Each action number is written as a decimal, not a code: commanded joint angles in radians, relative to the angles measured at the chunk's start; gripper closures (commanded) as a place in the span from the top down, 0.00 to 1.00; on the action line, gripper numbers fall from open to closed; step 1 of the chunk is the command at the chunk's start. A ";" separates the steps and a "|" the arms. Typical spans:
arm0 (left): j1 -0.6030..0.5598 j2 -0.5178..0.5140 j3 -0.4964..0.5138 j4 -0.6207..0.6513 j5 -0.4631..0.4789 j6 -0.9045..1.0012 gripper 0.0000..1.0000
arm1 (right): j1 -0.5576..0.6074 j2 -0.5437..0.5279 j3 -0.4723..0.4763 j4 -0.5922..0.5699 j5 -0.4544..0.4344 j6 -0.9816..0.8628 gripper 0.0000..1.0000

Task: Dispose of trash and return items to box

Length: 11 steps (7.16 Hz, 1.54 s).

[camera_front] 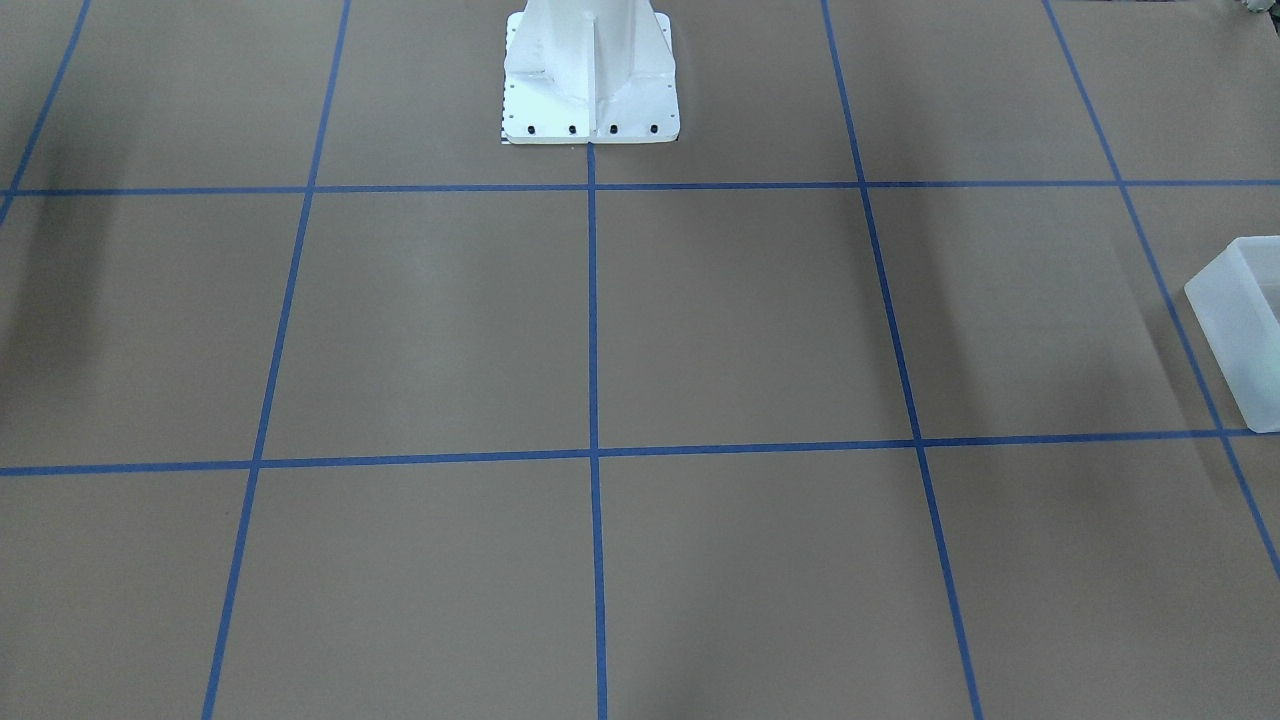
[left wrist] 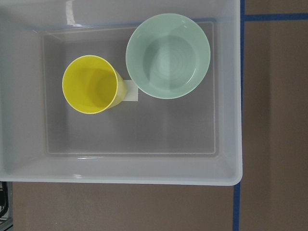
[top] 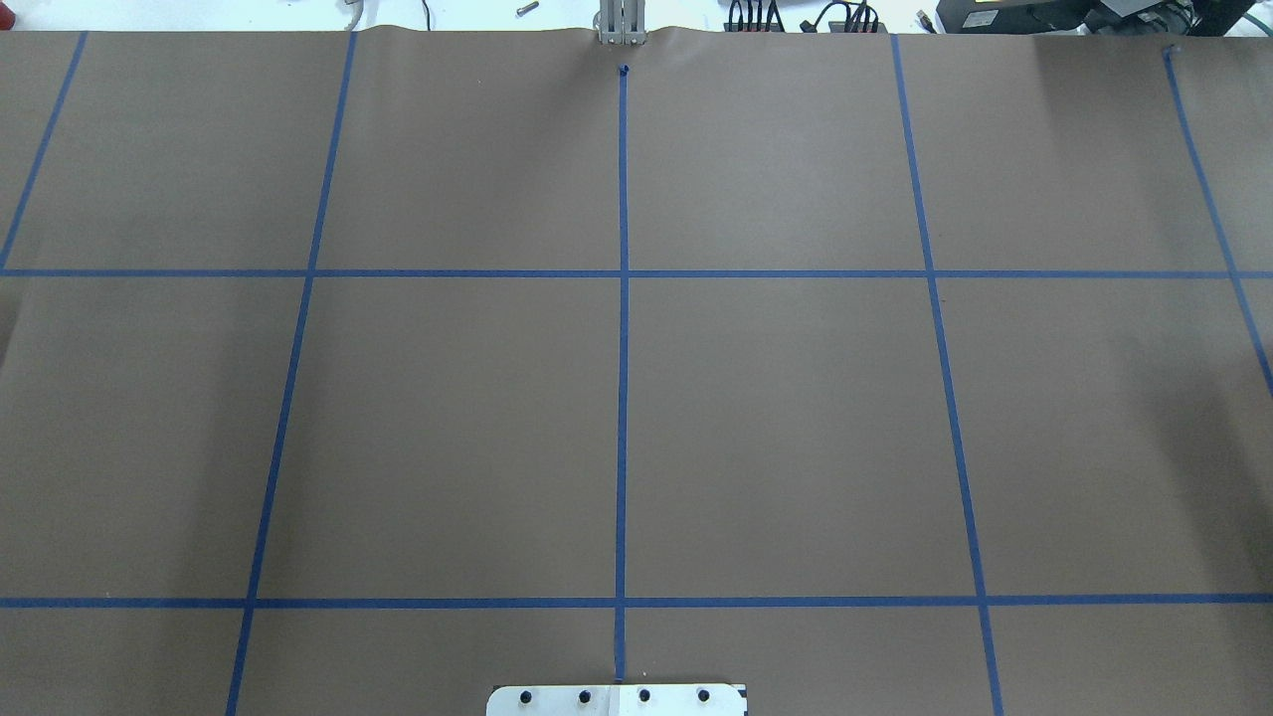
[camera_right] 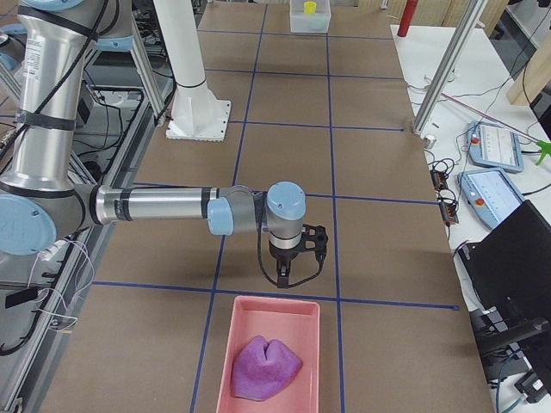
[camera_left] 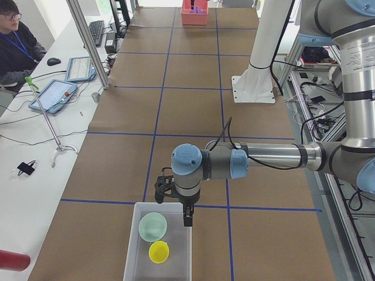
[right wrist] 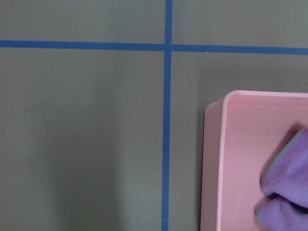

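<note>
Frosted box (left wrist: 226, 96) holds a yellow cup (left wrist: 90, 84) and green bowl (left wrist: 168, 55); left pincer (camera_left: 174, 202), right pincer (camera_right: 287, 271): cannot tell their spread.

My table (top: 796, 418), covered in brown paper (top: 448, 447) and gridded with blue tape (top: 623, 398), carries my white pedestal base (camera_front: 590, 90), bolted down at the middle of one long edge. The frosted box (camera_front: 1245, 330) sits at my left end and a pink tray (camera_right: 267, 318) at my right end, well apart.
</note>
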 commanded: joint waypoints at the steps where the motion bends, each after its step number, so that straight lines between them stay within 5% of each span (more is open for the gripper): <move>1: 0.003 -0.005 0.008 -0.063 -0.008 -0.003 0.98 | 0.002 -0.005 0.008 0.000 -0.004 -0.001 1.00; 11: 0.021 -0.002 0.011 -0.066 -0.060 0.002 0.98 | 0.002 -0.010 0.006 -0.001 0.009 0.000 1.00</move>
